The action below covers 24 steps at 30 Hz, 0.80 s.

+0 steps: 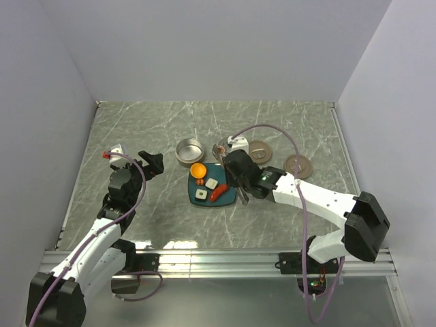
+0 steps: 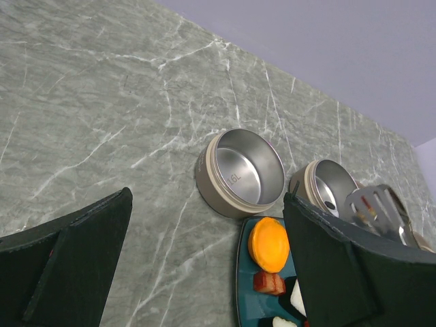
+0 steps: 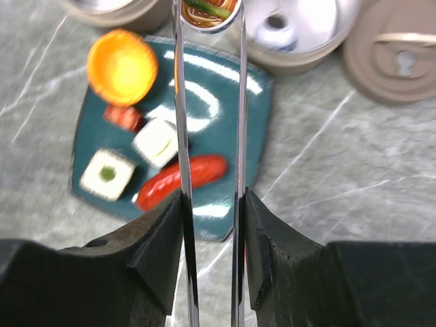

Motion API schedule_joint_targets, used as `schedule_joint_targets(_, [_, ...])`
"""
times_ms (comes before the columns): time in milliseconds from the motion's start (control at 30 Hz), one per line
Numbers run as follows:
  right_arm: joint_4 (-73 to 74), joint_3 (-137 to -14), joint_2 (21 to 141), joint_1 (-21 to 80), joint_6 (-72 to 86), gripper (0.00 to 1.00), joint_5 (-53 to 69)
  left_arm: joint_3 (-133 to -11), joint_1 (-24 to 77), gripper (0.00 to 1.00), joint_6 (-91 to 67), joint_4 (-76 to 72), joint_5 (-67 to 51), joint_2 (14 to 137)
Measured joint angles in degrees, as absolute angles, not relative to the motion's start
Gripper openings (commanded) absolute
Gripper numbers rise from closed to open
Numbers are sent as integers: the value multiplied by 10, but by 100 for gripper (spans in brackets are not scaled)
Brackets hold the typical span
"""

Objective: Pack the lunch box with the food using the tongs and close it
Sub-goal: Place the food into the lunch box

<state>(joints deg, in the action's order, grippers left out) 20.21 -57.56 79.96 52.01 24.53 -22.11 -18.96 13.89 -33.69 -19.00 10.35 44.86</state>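
The silvery tongs (image 3: 180,136) run up between my right gripper's (image 3: 212,204) jaws, which are shut on their two arms. The tongs' tips pinch a small brown and green food piece (image 3: 208,10) over the plate's far edge, beside a lunch box tin (image 3: 300,27). On the teal plate (image 3: 238,88) lie an orange round piece (image 3: 122,66), a brown bit (image 3: 124,117), two white blocks (image 3: 158,142) and a red sausage (image 3: 180,180). My left gripper (image 1: 151,163) hangs open left of the plate, holding nothing. A second, bare tin (image 2: 242,172) stands ahead of it.
Two round tan lids (image 1: 260,151) (image 1: 298,164) lie right of the tins. Grey walls close in the marble table (image 1: 136,129) on three sides. A metal rail (image 1: 218,259) runs along the near edge by the arm bases.
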Motion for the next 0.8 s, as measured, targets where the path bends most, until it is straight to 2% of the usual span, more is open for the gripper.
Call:
schedule_joint_targets(333, [200,-579,803,443,232,43,-215,-190,139,100,-337,-190,103,449])
schedule_joint_targets(433, [196,-581,812,428,228,48,-210,-190,139,99,-337,-190,103,450])
schedule_joint_targets(533, [189,-581,820,417,224,65,-203,-190,139,99,-337,-190,103,453])
schedule_joint_targets(567, [187,-581,823,416,225,68,-203,-190,139,99,-337,-190,103,454])
schedule_joint_targets(633, [185,-581,827,412,220,71,-201,-190,139,99,-337,-191,103,456])
schedule_joint_targets(800, [182,-582,830,410,218,72,-199,-190,139,99,-337,-193,103,461])
